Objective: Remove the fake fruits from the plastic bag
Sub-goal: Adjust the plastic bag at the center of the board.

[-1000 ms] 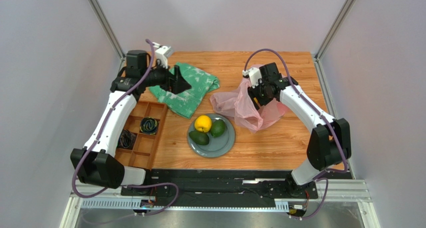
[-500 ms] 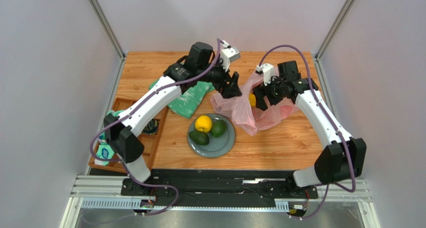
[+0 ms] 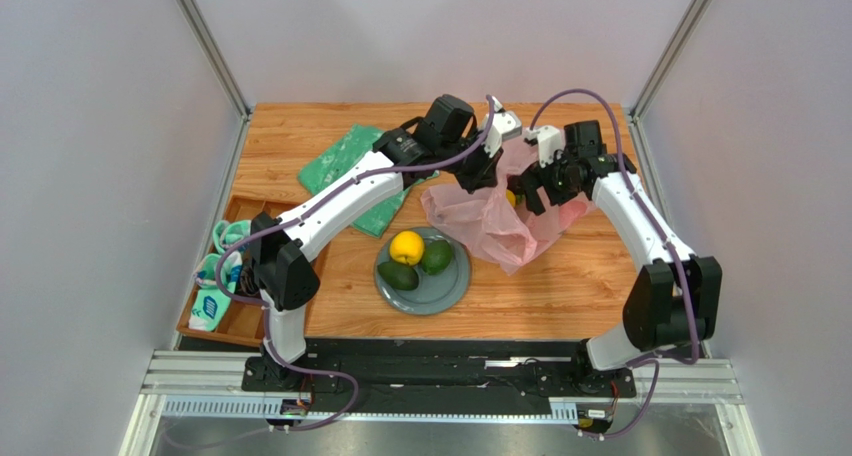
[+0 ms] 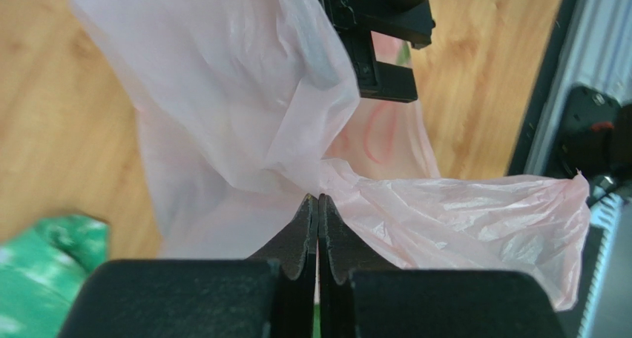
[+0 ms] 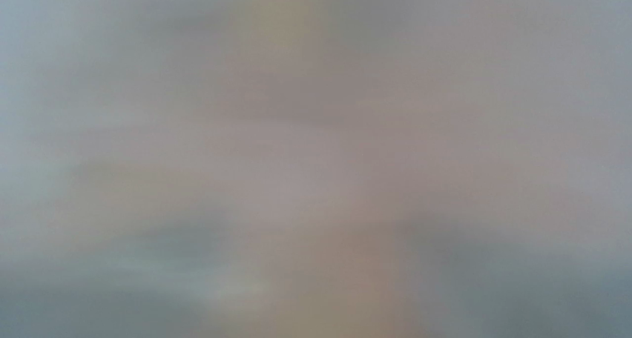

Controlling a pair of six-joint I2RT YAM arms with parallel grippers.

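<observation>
Left gripper (image 4: 319, 201): jaws pressed together on a pinch of the bag (image 4: 222, 101), thin film gathered at the tips.
Right gripper (image 3: 531, 187): just beside the left one at the bag's top. Its own camera shows only blur, but it stands wide open and holds nothing.
Fruits: the citrus (image 3: 406, 247) and two avocados (image 3: 398, 275) lie on the plate (image 3: 455, 291). A small yellow fruit (image 3: 511, 198) shows between the two grippers, seemingly inside the bag. I see no grapes.
Bag: slumped on the table (image 3: 560, 296), just right of the plate.
Risk, tear: the film is caught at one small point, so a hard pull looks likely to stretch or rip it.
Risk, clash: both wrists crowd the same spot, and a sideways move by either could knock the other.
Risk, spill: lifting the pinch could tip the bag and send the yellow fruit rolling toward the far or right edge.
Room: there is open wood at the front right. The far edge and right frame are close behind the right arm. The green bag (image 3: 345, 171) lies under the left arm.
</observation>
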